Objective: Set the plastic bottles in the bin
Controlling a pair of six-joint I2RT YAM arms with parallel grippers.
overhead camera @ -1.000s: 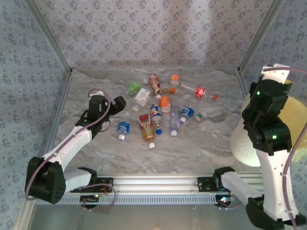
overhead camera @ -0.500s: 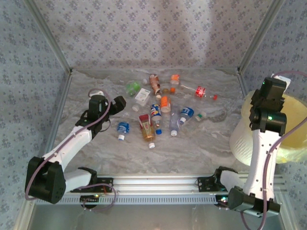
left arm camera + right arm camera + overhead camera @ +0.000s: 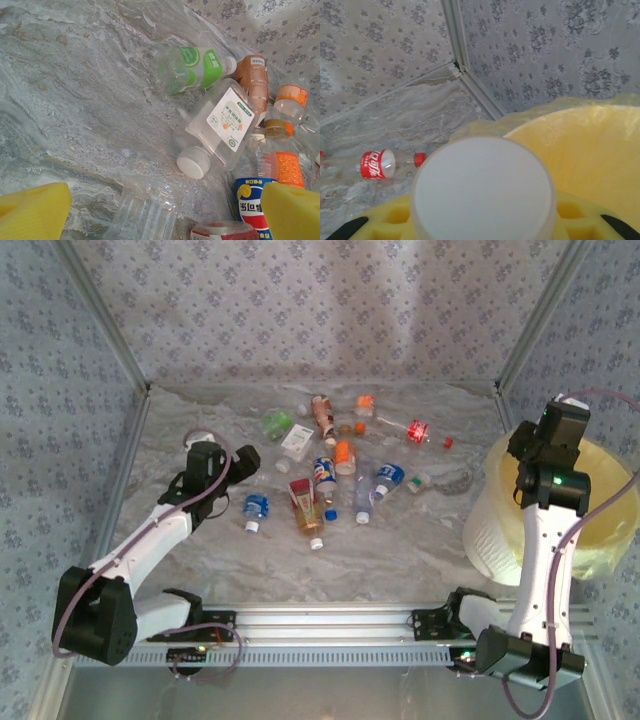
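Riding in the right gripper [image 3: 556, 423], a white-ended bottle [image 3: 482, 187] now hangs at the rim of the bin [image 3: 490, 530]. A second ago the same arm was folded high in front of that bucket. Since then it has straightened and carried its load across, so we judge this bottle all but delivered. The yellow pads [image 3: 580, 215] are clamped on either side of it. In the right wrist view the bin's pale yellow liner opens just beyond and to the right. A little more reach inward looks wise to us before letting go, or the bottle may glance off the edge.

Out on the table the other plastic bottles [image 3: 330, 465] lie where they lay before, about a dozen in a loose cluster, well apart from the bin. The left gripper [image 3: 243, 459] has not stirred. Its jaws are spread wide, and a clear ribbed bottle [image 3: 145, 210] lies between its pads, not gripped. Just beyond it are a white-capped bottle [image 3: 220, 127] and a green-labelled bottle [image 3: 192, 70].
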